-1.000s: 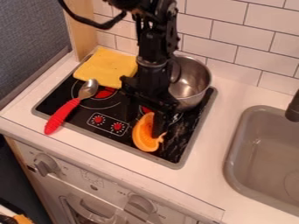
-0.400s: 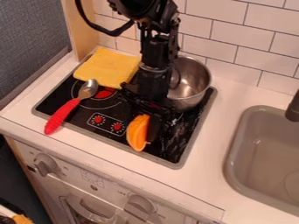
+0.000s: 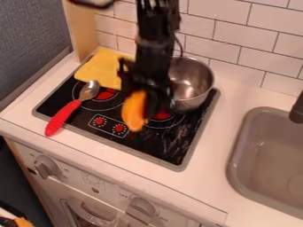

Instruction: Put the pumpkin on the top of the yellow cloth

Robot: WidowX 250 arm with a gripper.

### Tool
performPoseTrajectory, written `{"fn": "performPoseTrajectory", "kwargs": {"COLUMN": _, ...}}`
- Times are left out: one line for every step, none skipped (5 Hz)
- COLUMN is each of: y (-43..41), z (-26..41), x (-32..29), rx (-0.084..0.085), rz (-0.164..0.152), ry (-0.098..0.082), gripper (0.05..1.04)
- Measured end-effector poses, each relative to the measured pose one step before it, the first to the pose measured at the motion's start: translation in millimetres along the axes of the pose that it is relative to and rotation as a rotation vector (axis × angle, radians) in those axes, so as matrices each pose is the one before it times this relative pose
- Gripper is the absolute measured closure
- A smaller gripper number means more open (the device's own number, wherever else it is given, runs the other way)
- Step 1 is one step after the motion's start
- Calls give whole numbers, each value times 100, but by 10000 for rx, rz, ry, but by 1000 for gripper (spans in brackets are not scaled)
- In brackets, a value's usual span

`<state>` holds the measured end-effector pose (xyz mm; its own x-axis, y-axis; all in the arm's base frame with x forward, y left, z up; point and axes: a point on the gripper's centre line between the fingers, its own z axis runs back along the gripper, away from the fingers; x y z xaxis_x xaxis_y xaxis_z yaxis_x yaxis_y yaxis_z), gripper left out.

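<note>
The pincer (image 3: 145,107) holds the pumpkin (image 3: 134,111); oven print (image 3: 93,179) is unreadable.

Yellow cloth (image 3: 103,70), orange pumpkin (image 3: 135,111), red-handled silver spoon (image 3: 64,116), black stovetop (image 3: 142,144) with red-centred burner rings.

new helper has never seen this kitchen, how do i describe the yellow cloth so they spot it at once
Find the black stove top left of the sink in the camera view. At its upper-left corner, beside the wooden post, lies the yellow cloth. Its flat yellow fabric sets it apart from the red-handled spoon and the shiny metal pot nearby.
</note>
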<state>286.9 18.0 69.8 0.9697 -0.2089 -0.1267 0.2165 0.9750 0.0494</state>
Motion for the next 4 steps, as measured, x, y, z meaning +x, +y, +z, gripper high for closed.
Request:
{"fn": "performPoseTrajectory", "kwargs": {"y": 2276, "z": 3712, "x": 424, "rx": 251, "rz": 1036, "ry": -482, "gripper": 468}}
{"fn": "performPoseTrajectory", "kwargs": {"y": 4794, "z": 753, "x": 3224, "rx": 59, "rz": 1749, "ry": -509, "gripper": 468}}
{"fn": "performPoseTrajectory", "kwargs": {"y": 3089, "z": -2399, "x": 3009, "rx": 142, "rz": 959, "ry": -53, "gripper": 468}}
{"fn": "performPoseTrajectory", "kwargs": {"y": 1981, "z": -1722, "x": 1949, "rx": 283, "rz": 636, "ry": -230, "gripper": 468}}
